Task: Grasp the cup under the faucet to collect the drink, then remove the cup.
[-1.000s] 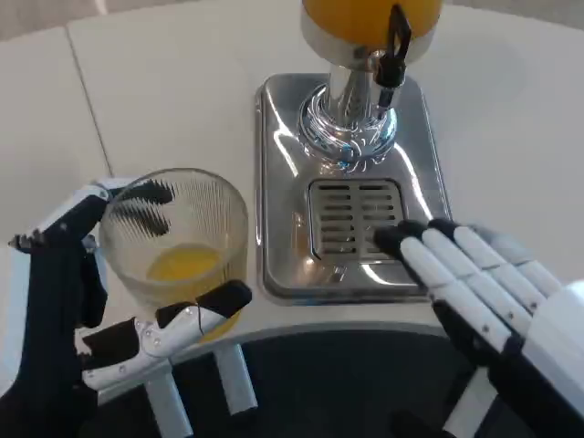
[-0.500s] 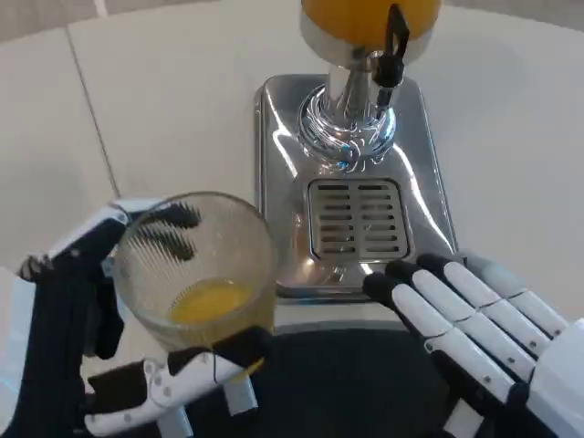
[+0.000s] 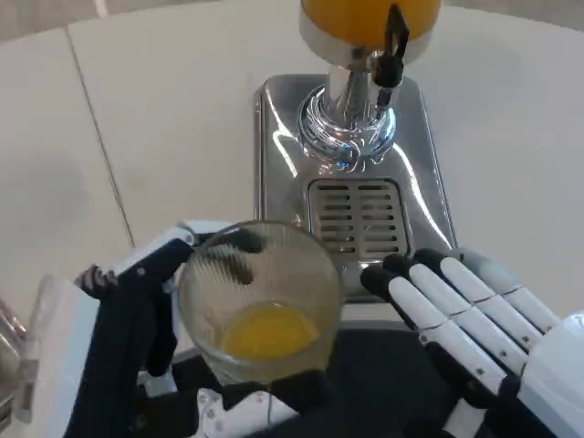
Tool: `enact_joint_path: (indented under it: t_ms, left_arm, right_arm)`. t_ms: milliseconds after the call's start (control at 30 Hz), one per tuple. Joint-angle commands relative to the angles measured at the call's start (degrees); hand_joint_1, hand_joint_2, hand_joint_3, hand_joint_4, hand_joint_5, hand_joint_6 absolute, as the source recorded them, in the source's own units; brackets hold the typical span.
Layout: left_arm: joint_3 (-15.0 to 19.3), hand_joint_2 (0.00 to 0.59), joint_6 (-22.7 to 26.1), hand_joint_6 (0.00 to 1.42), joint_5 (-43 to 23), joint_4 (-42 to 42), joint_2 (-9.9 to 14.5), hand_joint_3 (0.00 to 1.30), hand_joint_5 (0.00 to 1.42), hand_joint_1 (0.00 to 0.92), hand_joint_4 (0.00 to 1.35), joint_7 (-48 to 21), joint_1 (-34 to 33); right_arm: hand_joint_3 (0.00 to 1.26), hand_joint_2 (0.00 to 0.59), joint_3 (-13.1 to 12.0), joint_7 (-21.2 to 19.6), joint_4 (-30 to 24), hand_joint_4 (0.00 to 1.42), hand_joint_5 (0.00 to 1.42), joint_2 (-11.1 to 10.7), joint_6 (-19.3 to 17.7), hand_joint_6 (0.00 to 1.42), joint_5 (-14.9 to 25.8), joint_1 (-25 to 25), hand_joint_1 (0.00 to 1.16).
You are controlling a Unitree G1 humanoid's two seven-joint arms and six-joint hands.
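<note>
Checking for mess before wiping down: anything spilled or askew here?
Nothing stands out. The left hand holds the cup upright with orange juice inside; no spill shows on the drip tray or table.

Cup [image 3: 260, 297]: clear ribbed glass or plastic, can't tell which. Dispenser base [image 3: 274, 164] and drip grate [image 3: 358, 219]: polished chrome-look metal, glossy; faucet handle [image 3: 397, 41] black plastic. Table [image 3: 164, 109] matt white, smooth.

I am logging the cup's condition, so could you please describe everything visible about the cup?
The cup is a clear, ribbed tumbler that looks like glass or plastic, upright, with a shallow pool of orange drink at its bottom. The left hand grips it, fingers wrapped around its wall. It is held above the table's near edge, in front of the dispenser's drip tray, away from the faucet.
</note>
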Motion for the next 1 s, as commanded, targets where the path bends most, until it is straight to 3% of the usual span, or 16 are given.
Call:
enact_joint_path:
  t_ms: [33, 333, 600, 1000]
  left_arm:
    - [-1.1, 0.000, -2.6, 1.42, 0.0, -0.3, -0.1, 1.10, 1.42, 0.725, 1.25, -0.8, -0.9]
    - [-2.2, 0.000, -2.0, 1.42, 0.5, -0.1, -0.5, 1.10, 1.42, 0.720, 1.25, -2.0, -1.9]
    - [-2.6, 0.000, -1.0, 1.42, 0.8, 0.0, -1.3, 1.10, 1.42, 0.718, 1.25, -2.3, -2.6]
    - [-2.8, 0.000, -0.8, 1.42, 1.6, 0.3, -1.6, 1.10, 1.42, 0.717, 1.25, -2.5, -3.3]
  right_arm:
    - [0.00, 0.572, 0.8, 0.7, -1.4, 0.00, 0.00, 0.3, 0.9, 0.00, -1.0, 0.7, 0.07]
    - [0.00, 0.571, 2.2, 0.2, -2.0, 0.00, 0.00, 1.5, 2.3, 0.00, -2.0, 0.9, 0.07]
    - [0.00, 0.571, 1.7, -0.2, -1.9, 0.00, 0.00, 2.3, 2.8, 0.00, -2.4, 1.1, 0.07]
    - [0.00, 0.571, 2.5, 0.6, -3.0, 0.00, 0.00, 2.6, 6.4, 0.00, -2.7, 0.0, 0.07]
